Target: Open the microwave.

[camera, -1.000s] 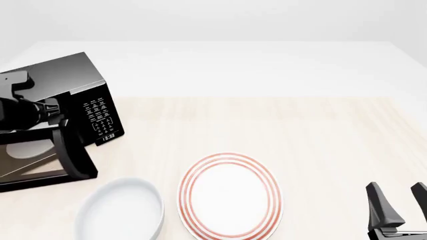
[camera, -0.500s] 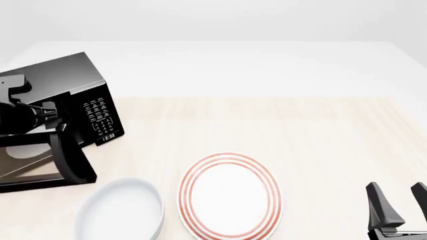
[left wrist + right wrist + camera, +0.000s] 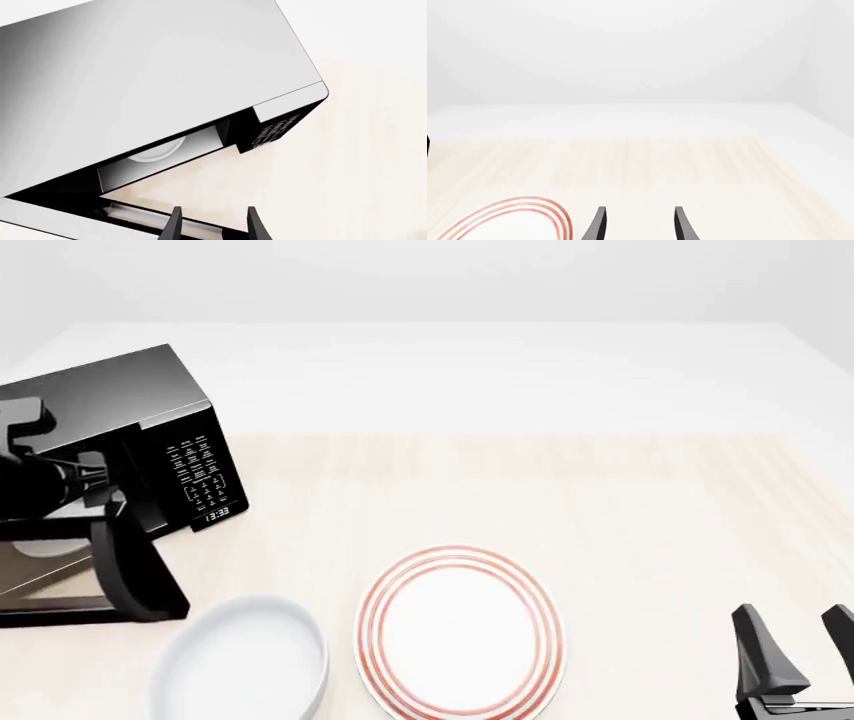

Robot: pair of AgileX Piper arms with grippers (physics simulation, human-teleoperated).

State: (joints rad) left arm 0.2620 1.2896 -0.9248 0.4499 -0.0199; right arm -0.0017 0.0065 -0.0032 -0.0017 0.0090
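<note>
The black microwave [image 3: 120,405] stands at the table's left, angled, its keypad [image 3: 200,472] and clock facing right. Its door [image 3: 134,580] is swung wide open toward the front. My left gripper [image 3: 118,502] is at the door's upper edge. In the left wrist view the microwave [image 3: 147,75] fills the frame, its cavity is open and a white turntable [image 3: 160,150] shows inside. The left gripper [image 3: 214,210] has its fingers apart, straddling the door's edge. My right gripper [image 3: 794,615] is open and empty at the front right; it also shows in the right wrist view [image 3: 640,210].
A white plate with red rings [image 3: 461,630] lies at the front middle, and it also shows in the right wrist view [image 3: 514,220]. A white bowl [image 3: 240,660] sits left of it, just in front of the open door. The light wooden table [image 3: 601,500] stretches to the right.
The left arm has moved to the left and the door has swung further open with it. The right arm has not moved.
</note>
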